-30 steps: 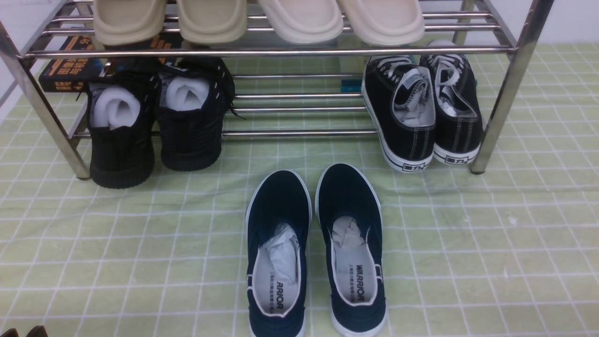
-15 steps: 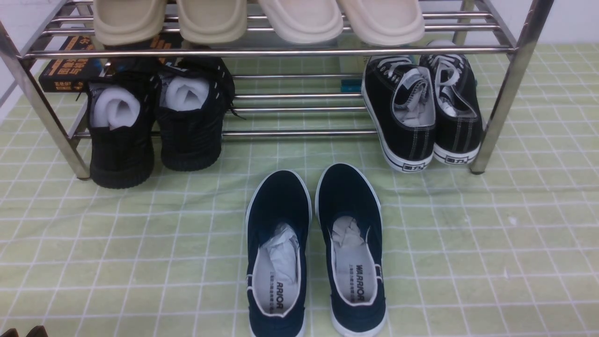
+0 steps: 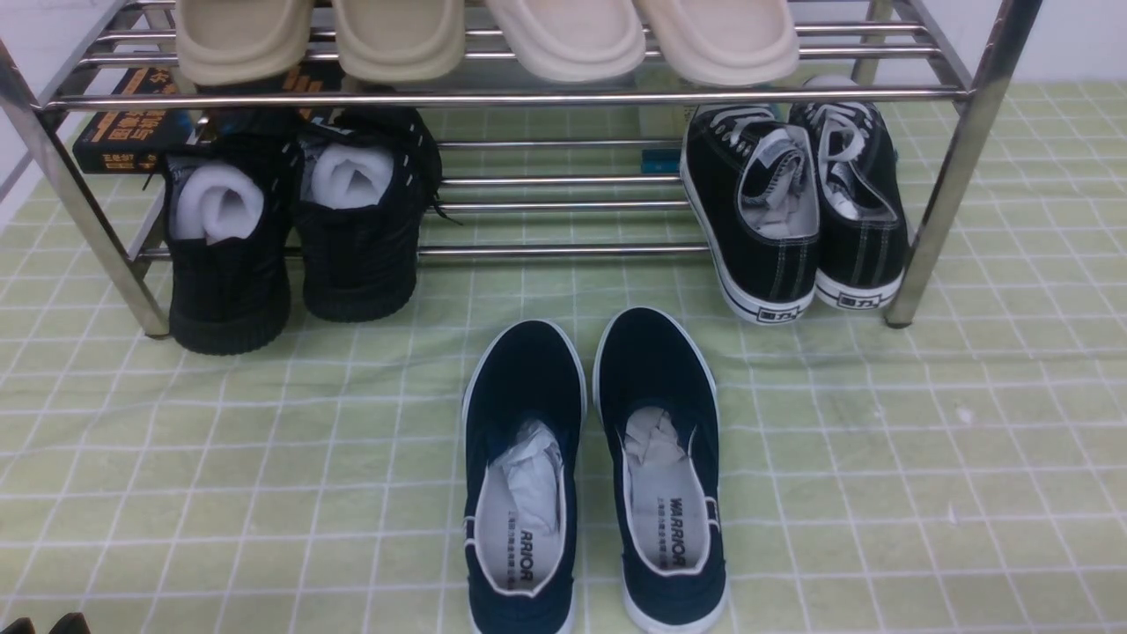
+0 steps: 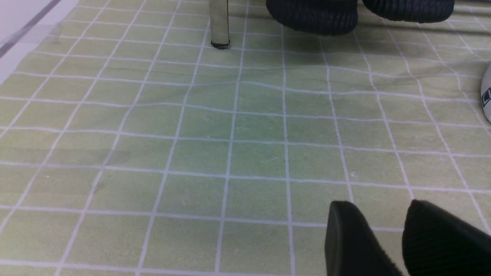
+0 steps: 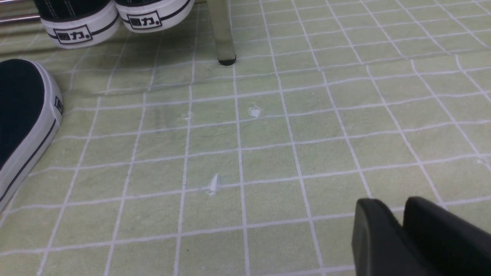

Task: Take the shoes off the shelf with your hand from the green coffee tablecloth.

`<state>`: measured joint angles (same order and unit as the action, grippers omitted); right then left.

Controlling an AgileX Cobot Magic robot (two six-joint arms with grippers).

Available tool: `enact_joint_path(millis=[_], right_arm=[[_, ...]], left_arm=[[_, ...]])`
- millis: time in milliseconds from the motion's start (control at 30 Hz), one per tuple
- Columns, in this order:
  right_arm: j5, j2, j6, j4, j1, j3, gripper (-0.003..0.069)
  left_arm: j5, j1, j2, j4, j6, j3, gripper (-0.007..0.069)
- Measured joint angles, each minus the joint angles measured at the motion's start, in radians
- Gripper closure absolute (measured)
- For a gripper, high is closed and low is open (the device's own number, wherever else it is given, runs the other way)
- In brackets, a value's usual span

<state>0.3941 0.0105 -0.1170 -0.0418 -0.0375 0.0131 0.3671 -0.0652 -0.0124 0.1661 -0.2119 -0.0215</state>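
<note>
Shoes (image 3: pixel 594 475), 2 navy slip-ons, are sitting side by side on the green tablecloth (image 3: pixel 880 458), just in front of the chrome shelf (image 3: pixel 960 167) and off its bars. Left gripper (image 4: pixel 387 218) is hovering over bare cloth with a narrow gap between its fingers, holding nothing. Right gripper (image 5: pixel 399 218) is hovering likewise, fingers nearly together, empty.

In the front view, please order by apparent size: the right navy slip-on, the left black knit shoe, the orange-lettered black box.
1. Right navy slip-on, largest, though nearest the camera.
2. Left black knit shoe.
3. Black box, smallest; partly hidden behind the shoes and the shelf, and farthest away.
</note>
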Motion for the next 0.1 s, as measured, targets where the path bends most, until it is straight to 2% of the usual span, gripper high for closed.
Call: enact_joint_path(millis=[100], right_arm=[[0.0, 0.0, 0.0, 0.0, 0.0, 0.0, 0.0525]], left_arm=[[0.0, 0.0, 0.0, 0.0, 0.0, 0.0, 0.0383]])
